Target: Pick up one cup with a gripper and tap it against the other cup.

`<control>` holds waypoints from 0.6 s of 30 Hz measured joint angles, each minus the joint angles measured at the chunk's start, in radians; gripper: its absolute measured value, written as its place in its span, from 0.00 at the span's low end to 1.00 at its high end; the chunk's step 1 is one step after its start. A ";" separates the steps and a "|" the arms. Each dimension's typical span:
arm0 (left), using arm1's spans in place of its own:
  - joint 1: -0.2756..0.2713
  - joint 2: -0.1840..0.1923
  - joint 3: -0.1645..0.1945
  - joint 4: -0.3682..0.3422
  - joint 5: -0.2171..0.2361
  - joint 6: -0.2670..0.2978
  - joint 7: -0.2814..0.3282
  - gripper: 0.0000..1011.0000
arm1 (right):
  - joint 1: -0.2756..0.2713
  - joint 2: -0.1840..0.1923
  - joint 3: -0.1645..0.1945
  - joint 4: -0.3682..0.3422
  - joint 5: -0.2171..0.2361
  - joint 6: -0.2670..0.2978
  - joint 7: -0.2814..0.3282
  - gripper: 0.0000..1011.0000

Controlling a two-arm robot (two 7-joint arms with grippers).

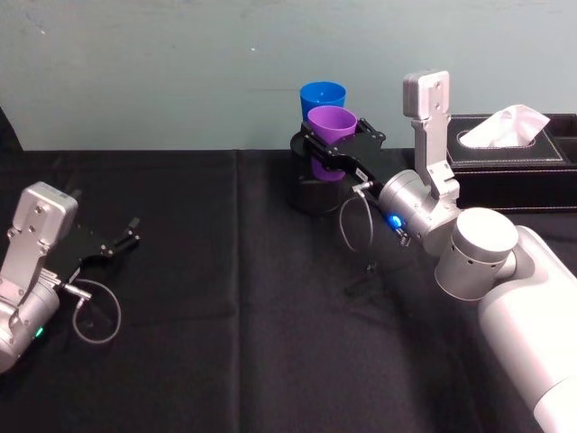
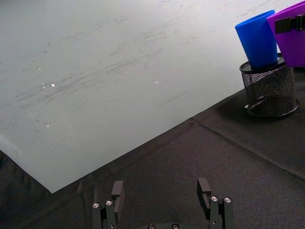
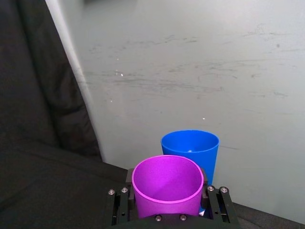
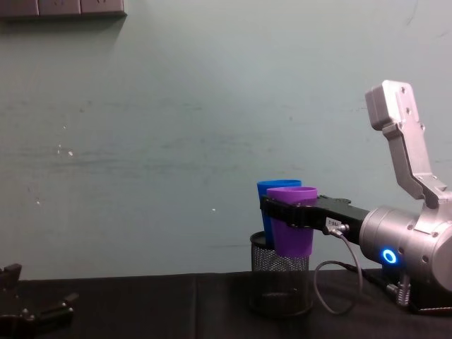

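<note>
Tabletop [image 1: 225, 271]: blue cup [image 2: 257, 40] in mesh holder [image 2: 269, 93]

Black table [image 1: 225, 361] carries mesh holder [image 2: 269, 93], tissue box [image 1: 514, 162].

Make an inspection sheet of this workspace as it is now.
Surface: black tablecloth.
Job's things: purple cup held up in the right gripper, close before the blue cup, which stands in the mesh pen holder; contact cannot be told.
Clutter: tissue box at the right rear.
Grippers: right gripper shut on the purple cup; left gripper open, low at the left.
Cables: loop at the left wrist; loop at the right wrist.
Surroundings: pale wall, sockets.
</note>
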 joint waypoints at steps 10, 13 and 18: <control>0.000 0.000 0.000 0.000 0.000 0.000 0.000 0.99 | 0.000 0.000 0.000 0.000 0.000 0.000 0.000 0.73; 0.000 0.000 0.000 0.000 0.000 0.000 0.000 0.99 | 0.000 0.000 0.000 0.000 0.000 0.000 0.000 0.73; 0.000 0.000 0.000 0.000 0.000 0.000 0.000 0.99 | 0.000 0.000 0.000 0.000 0.000 0.000 0.000 0.73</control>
